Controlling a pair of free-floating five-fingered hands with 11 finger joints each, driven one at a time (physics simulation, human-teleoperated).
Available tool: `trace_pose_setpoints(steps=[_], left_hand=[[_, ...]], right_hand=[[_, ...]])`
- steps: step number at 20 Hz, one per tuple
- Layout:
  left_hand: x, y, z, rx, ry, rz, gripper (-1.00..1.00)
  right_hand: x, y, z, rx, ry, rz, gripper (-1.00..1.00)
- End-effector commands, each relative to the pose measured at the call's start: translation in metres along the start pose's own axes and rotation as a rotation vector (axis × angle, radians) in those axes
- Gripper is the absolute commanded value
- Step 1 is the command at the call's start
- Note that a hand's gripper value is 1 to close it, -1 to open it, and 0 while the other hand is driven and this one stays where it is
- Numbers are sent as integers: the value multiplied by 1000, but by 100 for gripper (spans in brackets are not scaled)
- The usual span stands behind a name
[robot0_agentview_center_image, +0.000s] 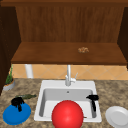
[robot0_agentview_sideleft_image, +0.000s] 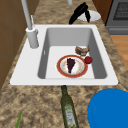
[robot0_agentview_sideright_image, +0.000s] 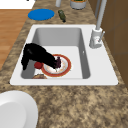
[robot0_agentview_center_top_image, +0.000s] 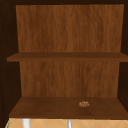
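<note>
Nearest, a red ball (robot0_agentview_center_image: 67, 114) sits in front of the sink (robot0_agentview_center_image: 67, 86). Inside the basin lies a red-rimmed plate (robot0_agentview_sideleft_image: 72, 66) carrying a dark purple piece (robot0_agentview_sideleft_image: 71, 64), with a small red fruit (robot0_agentview_sideleft_image: 88, 59) and a brown pastry (robot0_agentview_sideleft_image: 82, 50) just beside it. From the right, the right hand (robot0_agentview_sideright_image: 37, 57) hovers above the sink, its fingers straight and close together, fingertips well clear of the purple piece. Farther left, the left hand (robot0_agentview_center_image: 17, 102) hovers over a blue plate (robot0_agentview_center_image: 16, 114), fingers curled, holding nothing.
</note>
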Motion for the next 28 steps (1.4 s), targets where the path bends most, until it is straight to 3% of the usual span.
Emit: trace_pose_setpoints(steps=[1, 16, 26, 27, 28], left_hand=[[0, 0, 0, 0, 0, 0, 0], [0, 0, 0, 0, 0, 0, 0], [0, 0, 0, 0, 0, 0, 0], [0, 0, 0, 0, 0, 0, 0], [0, 0, 0, 0, 0, 0, 0]], right_hand=[[-7, 9, 28, -20, -26, -34, -100], [-19, 69, 122, -46, -28, -37, -100], [-29, 85, 143, -35, -24, -43, -100], [-27, 77, 131, -16, -28, -8, -100], [-27, 85, 139, -8, -23, -6, -100]])
